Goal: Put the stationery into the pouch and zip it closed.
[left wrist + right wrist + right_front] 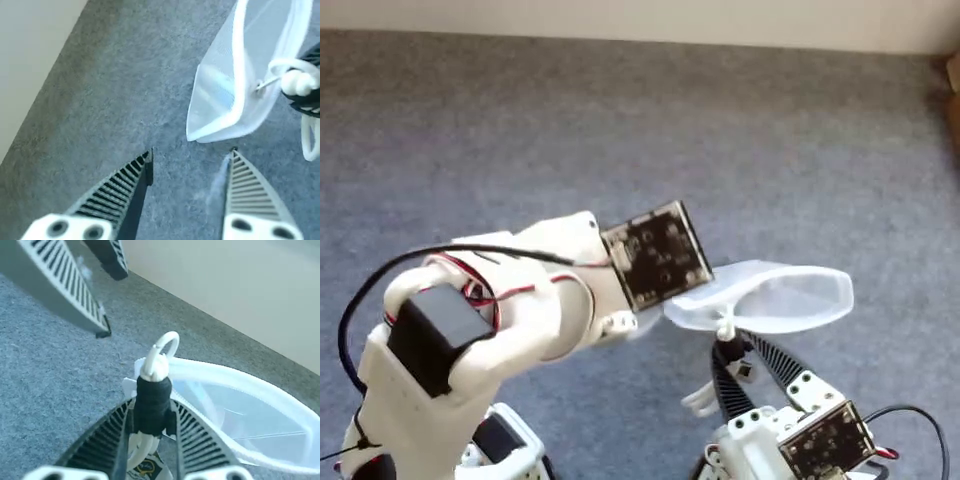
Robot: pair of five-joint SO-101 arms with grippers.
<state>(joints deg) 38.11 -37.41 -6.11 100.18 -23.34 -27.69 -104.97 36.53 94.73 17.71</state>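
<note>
Above the gray carpet (520, 120), right of centre in the high view, white mesh pouch (785, 295) hangs with its mouth wide open, zip not closed. Right gripper (152, 412) is at the pouch's near corner, fingers pressed together on the black-wrapped pull tab (151, 402); a white bead and cord loop (167, 342) stick out past the fingertips. High view has the same gripper (732, 352) coming up from the lower edge and meeting the pouch rim. Left gripper (190, 170) hangs over bare carpet just beside the pouch's end, fingers spread apart, nothing between them, not touching the pouch (235, 90). Right wrist view catches those two spread fingers (75, 285) above and apart from the pull tab. Pale shape shows through the mesh, cannot tell what it is. Beige wall (240, 285) borders the carpet at the far side
</note>
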